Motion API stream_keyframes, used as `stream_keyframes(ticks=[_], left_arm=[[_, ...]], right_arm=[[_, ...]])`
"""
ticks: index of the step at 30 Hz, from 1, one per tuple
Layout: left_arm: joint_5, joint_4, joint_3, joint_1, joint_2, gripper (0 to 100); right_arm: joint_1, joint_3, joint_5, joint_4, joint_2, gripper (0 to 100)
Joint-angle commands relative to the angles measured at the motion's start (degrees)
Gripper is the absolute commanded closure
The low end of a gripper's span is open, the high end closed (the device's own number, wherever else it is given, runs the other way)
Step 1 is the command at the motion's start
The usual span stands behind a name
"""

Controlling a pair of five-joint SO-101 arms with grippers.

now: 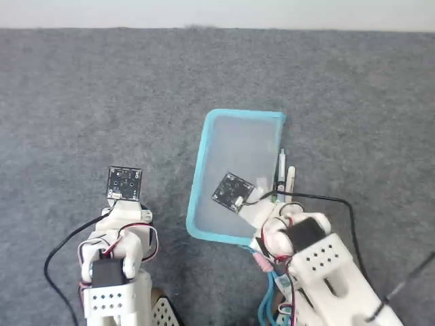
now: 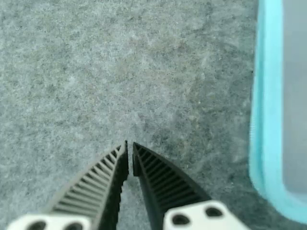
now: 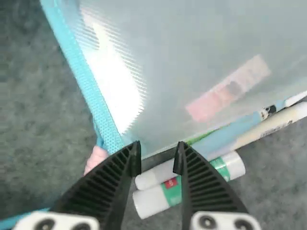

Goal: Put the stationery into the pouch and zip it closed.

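The pouch point(image 1: 238, 153) is translucent with a teal border and lies flat in the middle of the grey mat. Two pens point(image 1: 285, 173) stick out along its right side. My right gripper point(image 3: 157, 146) is open by a narrow gap, its tips hovering at the pouch's near edge point(image 3: 103, 120). Just past the tips lie a white tube with a green label point(image 3: 192, 179), a pink piece point(image 3: 95, 158) and a cream pen point(image 3: 273, 120). A pink item point(image 3: 225, 91) shows through the pouch wall. My left gripper point(image 2: 129, 144) is shut and empty over bare mat, left of the pouch border point(image 2: 264, 120).
Grey felt mat point(image 1: 102, 102) covers the whole table, with free room left of and behind the pouch. Cables point(image 1: 326, 200) trail off the right arm near the pouch's near right corner. A pale wall strip point(image 1: 217, 13) runs along the far edge.
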Motion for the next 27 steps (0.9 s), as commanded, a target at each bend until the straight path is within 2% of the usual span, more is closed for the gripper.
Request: stream_keyframes(ticks=[1, 5, 11, 15, 20, 27], left_arm=[[-0.53, -0.09, -0.31, 0.0, -0.18, 99], [-0.53, -0.09, -0.31, 0.0, -0.18, 99], [-0.53, -0.09, -0.31, 0.0, -0.18, 99], [-0.53, -0.09, -0.31, 0.0, -0.18, 99], [-0.53, -0.09, -0.31, 0.0, -0.18, 99], [-0.53, -0.09, -0.31, 0.0, -0.18, 99]], right_arm=[[2.33, -2.99, -0.88, -4.88, 5.49, 87.1], [6.55, -5.89, -1.32, -9.36, 11.91, 87.1], [7.25, -16.62, -5.1, -14.64, 25.45, 87.1], [8.66, -26.11, -7.56, -13.23, 33.36, 87.1], [9.63, -28.04, -8.7, -2.77, 28.35, 87.1], [4.97, -16.26, -8.79, 6.81, 12.62, 87.1]])
